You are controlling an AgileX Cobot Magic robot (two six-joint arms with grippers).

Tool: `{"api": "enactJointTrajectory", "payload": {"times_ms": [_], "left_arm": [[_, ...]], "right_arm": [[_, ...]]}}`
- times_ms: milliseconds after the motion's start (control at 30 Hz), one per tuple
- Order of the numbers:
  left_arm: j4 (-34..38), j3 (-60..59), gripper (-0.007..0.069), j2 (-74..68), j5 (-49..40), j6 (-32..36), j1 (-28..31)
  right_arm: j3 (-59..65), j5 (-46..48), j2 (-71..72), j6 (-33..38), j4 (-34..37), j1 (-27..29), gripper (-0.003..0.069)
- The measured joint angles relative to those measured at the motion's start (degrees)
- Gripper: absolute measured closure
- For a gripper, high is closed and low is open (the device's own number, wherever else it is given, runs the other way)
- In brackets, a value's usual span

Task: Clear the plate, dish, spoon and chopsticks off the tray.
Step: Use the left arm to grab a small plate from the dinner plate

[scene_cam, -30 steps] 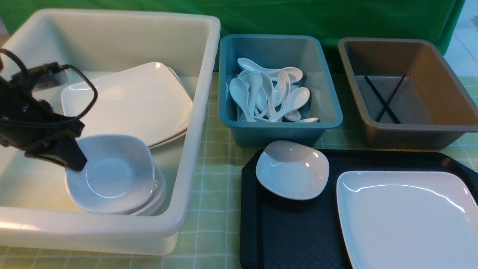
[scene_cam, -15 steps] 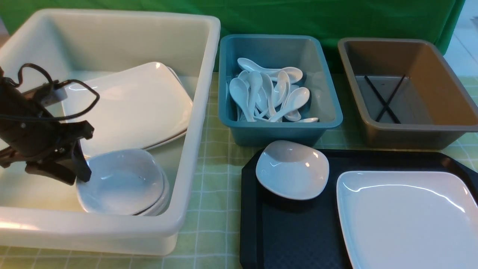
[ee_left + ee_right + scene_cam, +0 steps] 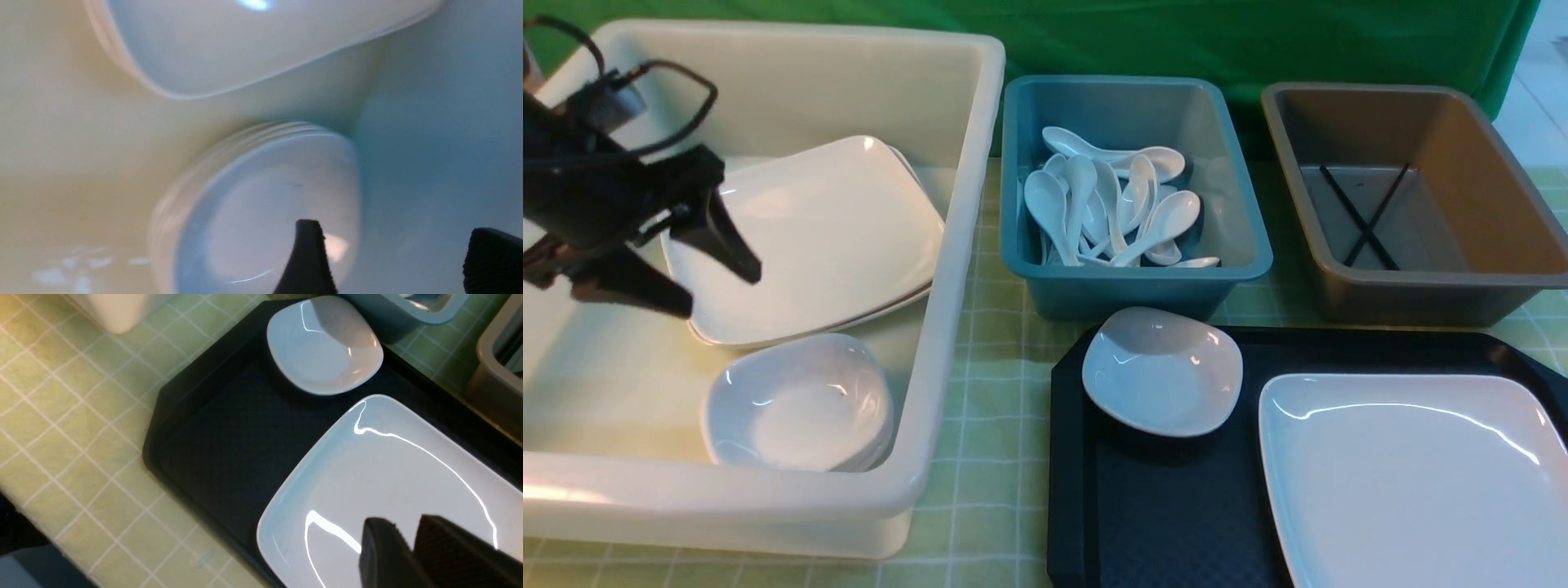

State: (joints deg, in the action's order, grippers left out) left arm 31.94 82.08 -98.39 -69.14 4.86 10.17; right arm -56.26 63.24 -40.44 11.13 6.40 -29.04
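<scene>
On the black tray [image 3: 1160,523] [image 3: 229,428] lie the large white plate [image 3: 1413,482] [image 3: 388,477] and a small white dish [image 3: 1162,371] [image 3: 325,345] at its far left corner. Several white spoons [image 3: 1111,212] fill the blue bin. The black chopsticks [image 3: 1364,216] lie crossed in the brown bin. My left gripper [image 3: 719,292] [image 3: 392,228] hangs open and empty inside the white bin, above a stack of dishes [image 3: 800,404] [image 3: 265,204]. My right gripper [image 3: 402,519], seen only by its own wrist camera, hovers over the plate, tips slightly apart, holding nothing.
The deep white bin [image 3: 947,269] at the left also holds stacked large plates [image 3: 825,237] [image 3: 253,41]. The blue bin [image 3: 1135,282] and brown bin [image 3: 1413,294] stand just behind the tray. A green checked cloth [image 3: 988,392] covers the table.
My left gripper opened and let go of the dish, which now rests on the stack. The gripper then rose and drew back towards the large plates.
</scene>
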Motion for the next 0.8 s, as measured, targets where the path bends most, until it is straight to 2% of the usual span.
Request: {"api": "enactJointTrajectory", "payload": {"times_ms": [33,100,200,300,333,400,567,600,667,800], "left_arm": [[1.48,0.07,0.0203,0.32,0.0,0.68,-0.49],[4.92,0.33,0.0298,1.13,0.0,1.93,-4.33],[5.41,0.32,0.0424,1.39,0.0,2.53,-9.76],[5.07,0.55,0.0564,1.39,-0.11,2.82,-18.33],[5.06,0.62,0.0578,1.39,-0.12,2.82,-18.84],[4.34,2.16,0.0624,1.39,-0.19,2.77,-24.82],[-1.04,6.66,0.0634,0.44,0.03,-1.79,-36.73],[-1.94,6.83,0.0634,0.31,0.15,-2.16,-37.22],[-7.94,9.27,0.0628,-1.99,0.38,-7.99,-42.91],[-13.07,13.03,0.0592,-7.15,0.38,-13.86,-47.39]], "right_arm": [[0.0,0.0,0.0,0.0,0.0,0.0,0.0536],[0.0,0.0,0.0,0.0,0.0,0.0,0.0534],[0.0,0.0,0.0,-0.04,0.0,0.0,0.053],[0.0,0.0,0.0,-0.04,0.0,0.0,0.0524],[0.0,0.0,0.0,-0.04,0.0,0.0,0.0524],[0.0,0.05,0.0,-0.04,0.0,0.0,0.0521],[0.0,0.05,0.0,-0.04,0.0,0.0,0.0515],[0.0,0.05,0.0,-0.04,0.0,0.0,0.0514],[0.0,0.17,0.0,-0.04,0.0,0.0,0.0514],[0.0,0.42,0.0,0.2,0.0,0.0,0.0509]]}}
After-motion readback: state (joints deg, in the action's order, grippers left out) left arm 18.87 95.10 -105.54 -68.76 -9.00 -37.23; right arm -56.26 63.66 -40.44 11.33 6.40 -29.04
